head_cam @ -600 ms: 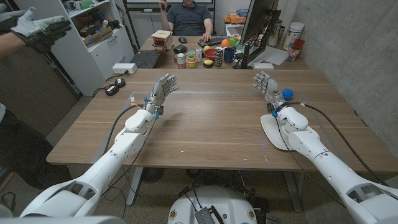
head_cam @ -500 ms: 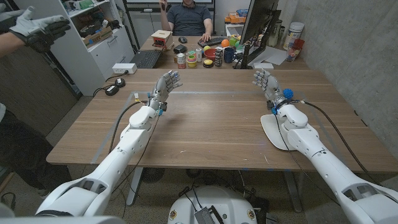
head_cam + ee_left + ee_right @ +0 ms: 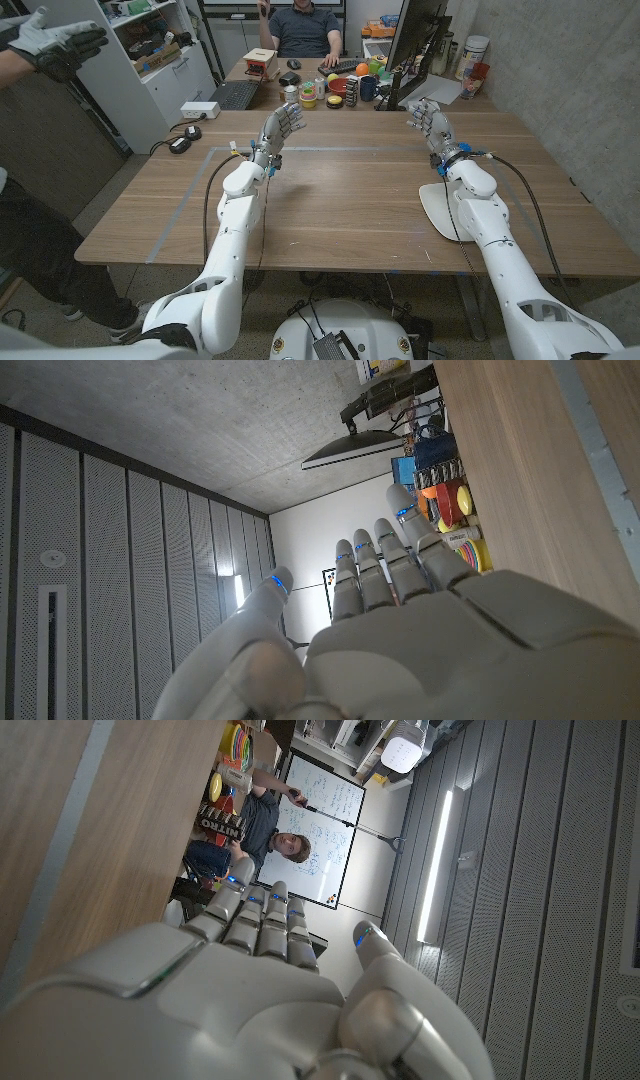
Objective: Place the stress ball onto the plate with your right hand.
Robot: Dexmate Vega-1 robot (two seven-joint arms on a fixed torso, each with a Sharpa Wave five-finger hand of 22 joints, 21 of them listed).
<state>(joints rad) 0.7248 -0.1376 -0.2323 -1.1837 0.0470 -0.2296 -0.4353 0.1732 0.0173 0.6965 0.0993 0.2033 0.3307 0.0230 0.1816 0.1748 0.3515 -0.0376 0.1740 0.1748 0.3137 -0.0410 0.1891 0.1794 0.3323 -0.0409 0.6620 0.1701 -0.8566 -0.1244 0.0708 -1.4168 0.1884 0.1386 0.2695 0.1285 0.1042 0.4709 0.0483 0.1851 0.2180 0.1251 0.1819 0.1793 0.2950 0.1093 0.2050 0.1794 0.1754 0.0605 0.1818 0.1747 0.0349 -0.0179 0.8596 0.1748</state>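
The stress ball is hard to make out in the head view. It is possibly lying on the table (image 3: 340,200) just beside the right wrist and hidden by it, on the far right part of the wood, but I cannot tell this for sure.

The right hand (image 3: 428,122) is hovering over the far right of the table with its fingers reaching up and away from the robot. It is holding nothing. In the right wrist view the right hand (image 3: 250,990) is showing its palm, the fingers lying side by side and stretched out, the thumb standing apart from them.

The plate (image 3: 435,210) is lying on the right side of the table, nearer to the robot than the right hand. The right forearm is passing over its right part.

The left hand (image 3: 280,128) is hovering over the far left-middle of the table, also with fingers up and spread, gripping nothing. The left wrist view is showing the same: the left hand (image 3: 400,630) is stretched out and empty.

Behind the table a person (image 3: 305,28) is sitting at a desk with a keyboard (image 3: 235,95) and a monitor (image 3: 415,45). At the far left edge a gloved hand (image 3: 55,42) of another person is reaching in.
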